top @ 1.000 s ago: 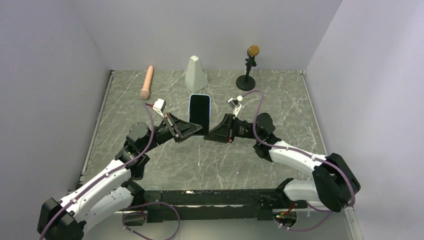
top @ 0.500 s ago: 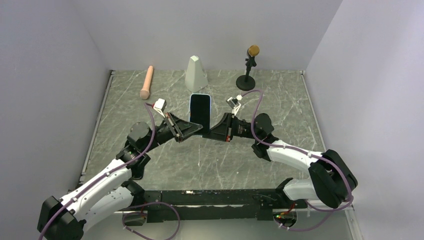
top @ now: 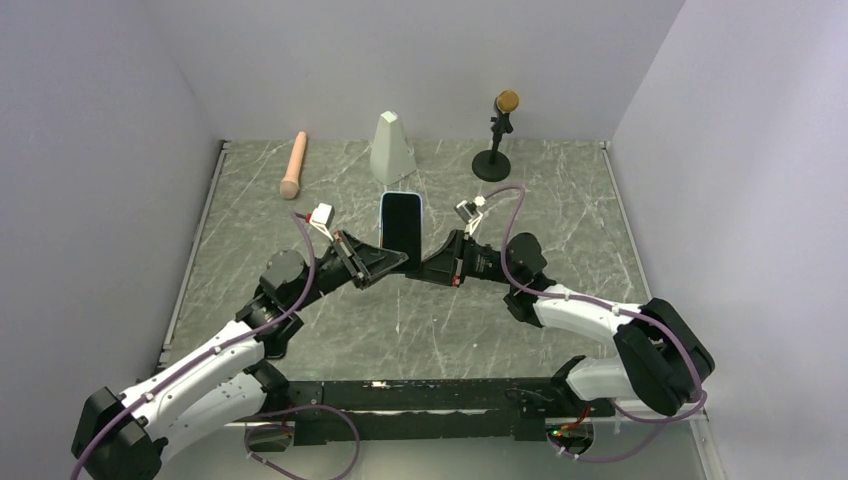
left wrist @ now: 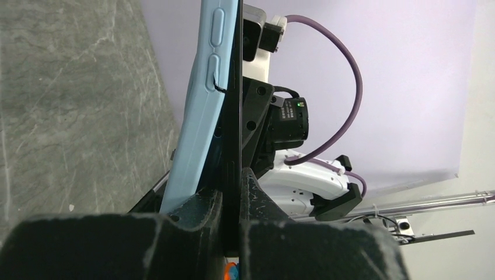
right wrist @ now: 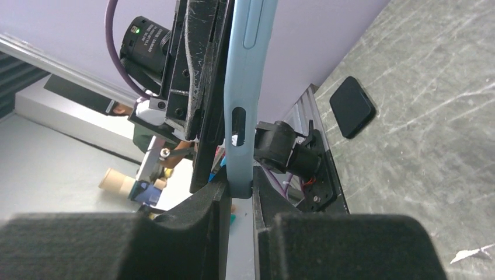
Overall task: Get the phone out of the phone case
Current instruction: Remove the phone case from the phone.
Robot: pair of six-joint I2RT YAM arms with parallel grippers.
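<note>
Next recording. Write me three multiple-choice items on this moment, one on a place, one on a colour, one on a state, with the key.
1. Where on the table is the microphone on its stand?
A. at the back, right of the white cone
B. by the arm bases
C. back left corner

2. What colour is the phone case?
A. red
B. light blue
C. yellow

3. What are the fingers of the right gripper doing?
A. hanging open
B. shut on the phone case's edge
C. gripping the microphone

Key:
1 A, the top view shows it there.
2 B, both wrist views show a light-blue shell.
3 B, the right wrist view shows them pinching that edge, while the left gripper pinches the black phone.
</note>
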